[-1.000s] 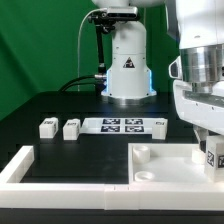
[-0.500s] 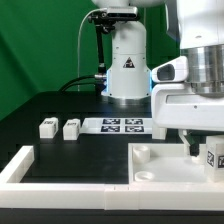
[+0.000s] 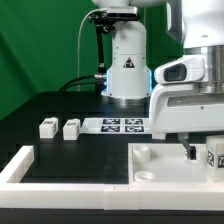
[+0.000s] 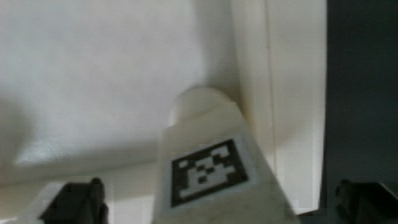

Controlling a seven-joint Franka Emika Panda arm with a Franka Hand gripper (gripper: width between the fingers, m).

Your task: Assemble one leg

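Two spare legs (image 3: 44, 127) (tagged) sit beside the marker board (image 3: 123, 125).

Legs in the exterior view: three. Two (image 3: 47, 127) (image 3: 71, 128) stand side by side on the black table, well apart from the gripper (image 3: 190, 150), toward the exterior view's left; one (image 3: 214, 157) stands upright just beside the gripper, on the white panel (image 3: 160, 168).
Legs in the wrist view: one (image 4: 210, 150), between the gripper's fingers.
White panels: one, under the gripper.
Marker boards: one (image 3: 122, 125), behind the gripper on the table.
Tags visible on the marker board: four.
Grippers: one.
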